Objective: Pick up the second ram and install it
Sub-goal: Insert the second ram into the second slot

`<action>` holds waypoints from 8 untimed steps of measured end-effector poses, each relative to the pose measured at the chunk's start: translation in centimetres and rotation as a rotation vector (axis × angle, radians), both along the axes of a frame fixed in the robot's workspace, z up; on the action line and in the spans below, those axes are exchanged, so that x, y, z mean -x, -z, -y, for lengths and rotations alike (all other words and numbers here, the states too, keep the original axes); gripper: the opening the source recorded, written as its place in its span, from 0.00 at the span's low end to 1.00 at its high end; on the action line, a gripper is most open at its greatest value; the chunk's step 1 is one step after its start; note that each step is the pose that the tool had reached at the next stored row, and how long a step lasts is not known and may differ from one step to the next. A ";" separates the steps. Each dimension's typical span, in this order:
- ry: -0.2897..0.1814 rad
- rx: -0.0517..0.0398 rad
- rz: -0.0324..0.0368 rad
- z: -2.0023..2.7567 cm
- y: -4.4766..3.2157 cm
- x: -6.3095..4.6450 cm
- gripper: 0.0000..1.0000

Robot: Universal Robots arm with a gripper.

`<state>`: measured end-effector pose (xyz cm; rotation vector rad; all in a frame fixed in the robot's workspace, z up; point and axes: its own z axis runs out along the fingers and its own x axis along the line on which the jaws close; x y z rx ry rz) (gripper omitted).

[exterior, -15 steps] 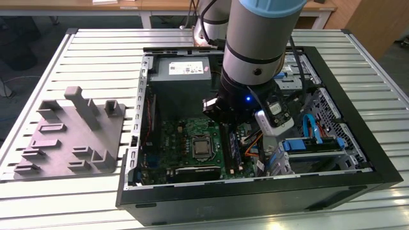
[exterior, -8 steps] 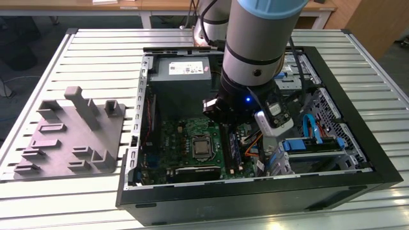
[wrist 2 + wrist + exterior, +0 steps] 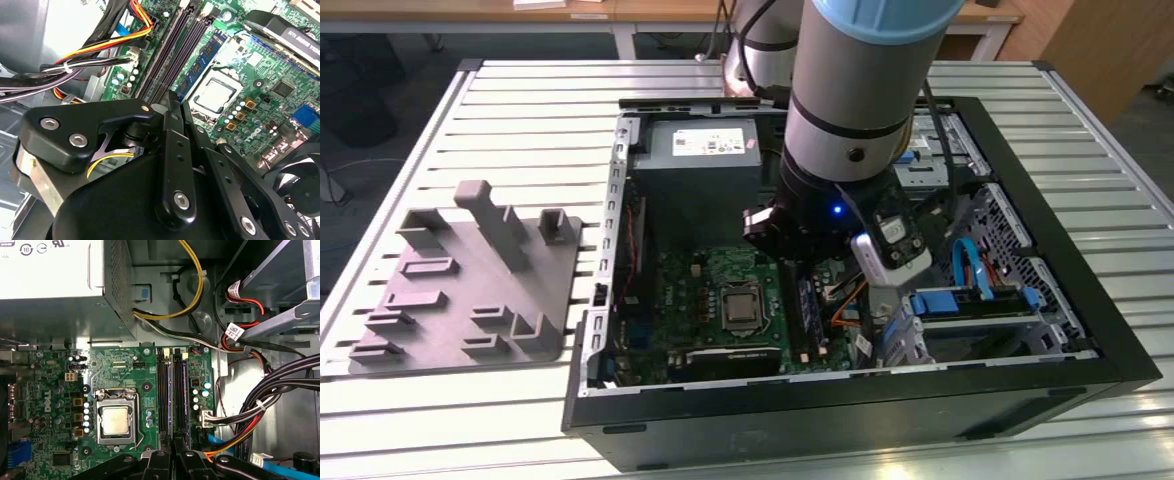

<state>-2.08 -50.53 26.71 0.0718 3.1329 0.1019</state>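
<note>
The second ram [image 3: 172, 390] is a thin bluish stick standing on edge in one of the long black slots of the green board [image 3: 125, 365], two slots over from the processor socket. In the second wrist view the second ram [image 3: 202, 57] shows its blue face. My gripper [image 3: 172, 445] hangs inside the open computer case [image 3: 854, 400], fingertips drawn together at one end of that stick. In the second wrist view the gripper [image 3: 176, 100] is at the stick's end, but whether the tips touch the stick or grip it cannot be told.
A grey power supply [image 3: 707, 150] fills the case's far end. Cable bundles [image 3: 270, 395] and a drive cage [image 3: 987, 290] crowd the exterior view's right side of the slots. The processor socket [image 3: 116, 420] lies beside them. A grey holder block [image 3: 467, 280] sits on the slatted table.
</note>
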 end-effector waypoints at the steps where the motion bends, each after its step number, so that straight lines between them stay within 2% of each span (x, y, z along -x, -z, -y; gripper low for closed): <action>1: 0.000 -0.0001 0.0000 0.00 0.02 0.0 0.14; 8: 0.000 -0.0001 0.0000 0.00 0.16 0.0 0.14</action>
